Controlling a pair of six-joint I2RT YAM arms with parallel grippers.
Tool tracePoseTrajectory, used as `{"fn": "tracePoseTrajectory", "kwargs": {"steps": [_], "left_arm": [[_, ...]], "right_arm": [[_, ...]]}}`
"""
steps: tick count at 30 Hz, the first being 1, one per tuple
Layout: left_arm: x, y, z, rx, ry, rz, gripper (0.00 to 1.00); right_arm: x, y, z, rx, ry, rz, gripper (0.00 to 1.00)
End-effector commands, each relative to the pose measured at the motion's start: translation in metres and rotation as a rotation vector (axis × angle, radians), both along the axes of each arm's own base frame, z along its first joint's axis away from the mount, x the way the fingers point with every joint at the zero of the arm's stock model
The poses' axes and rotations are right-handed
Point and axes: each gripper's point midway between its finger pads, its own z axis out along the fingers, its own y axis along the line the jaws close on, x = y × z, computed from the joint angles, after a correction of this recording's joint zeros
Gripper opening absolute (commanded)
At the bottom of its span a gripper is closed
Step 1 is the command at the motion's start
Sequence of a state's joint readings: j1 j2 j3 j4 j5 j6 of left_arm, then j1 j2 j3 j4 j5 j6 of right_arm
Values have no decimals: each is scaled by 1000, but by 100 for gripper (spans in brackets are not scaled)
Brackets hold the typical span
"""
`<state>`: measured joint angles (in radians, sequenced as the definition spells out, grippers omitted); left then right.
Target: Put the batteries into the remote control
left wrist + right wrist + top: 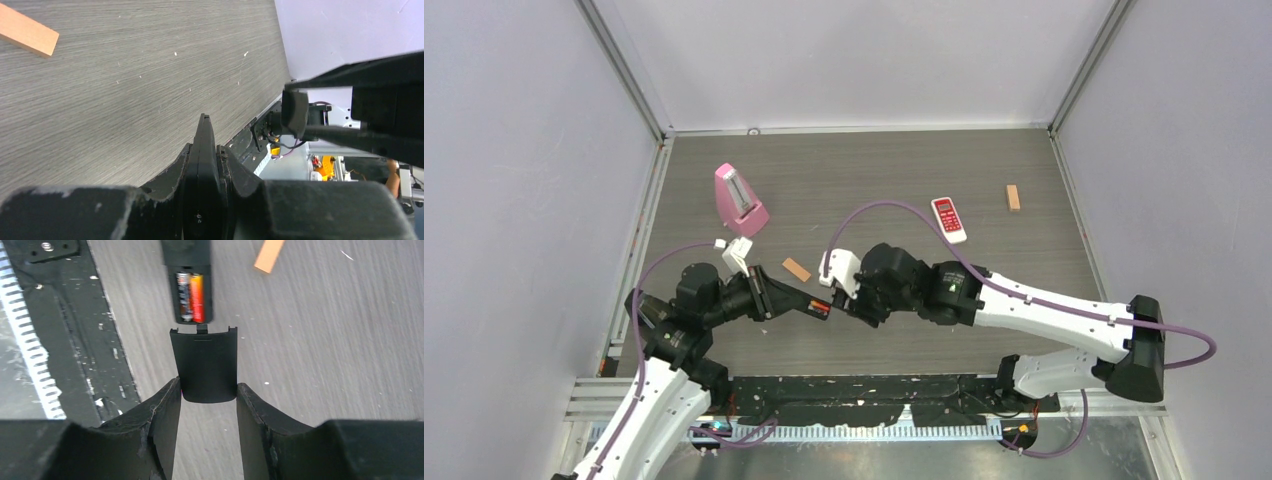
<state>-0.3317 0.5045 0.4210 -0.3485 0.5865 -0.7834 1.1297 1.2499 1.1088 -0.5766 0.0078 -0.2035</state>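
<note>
Grey wood-grain bench (874,170), white walls (854,60). Black remote (186,252) clamped edge-on in left fingers (172,175). Two batteries (191,296) already seated inside. Cover (206,365) pinched in right fingers (162,415), lined up just short of remote. Left to do, seemingly: cover slid shut.

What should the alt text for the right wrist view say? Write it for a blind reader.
The right gripper holds a black battery cover lined up with the open compartment of a black remote, where two batteries sit side by side. A tan wooden block lies on the grey table beyond.
</note>
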Motion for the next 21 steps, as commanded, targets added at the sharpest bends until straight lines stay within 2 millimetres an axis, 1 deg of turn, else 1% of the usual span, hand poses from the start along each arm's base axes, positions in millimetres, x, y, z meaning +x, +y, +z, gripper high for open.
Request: {"fn": "tracePoseTrajectory", "kwargs": {"steps": [1, 5, 8, 11, 16, 21], "left_arm": [[1, -3, 36, -19, -182, -58, 0], [-2, -2, 43, -23, -223, -64, 0], [-4, -3, 44, -28, -224, -69, 0], [-6, -3, 45, -28, -219, -75, 0], [-6, -1, 43, -15, -198, -61, 0], [-5, -2, 42, -20, -175, -58, 0]], "right_arm": [[-13, 18, 27, 70, -13, -47, 31], [-21, 33, 23, 49, 5, -47, 31], [-22, 47, 18, 34, 14, -48, 31], [-24, 56, 14, 4, 13, -46, 31], [-23, 62, 5, -52, 2, -55, 31], [-21, 61, 1, -74, -2, -63, 31]]}}
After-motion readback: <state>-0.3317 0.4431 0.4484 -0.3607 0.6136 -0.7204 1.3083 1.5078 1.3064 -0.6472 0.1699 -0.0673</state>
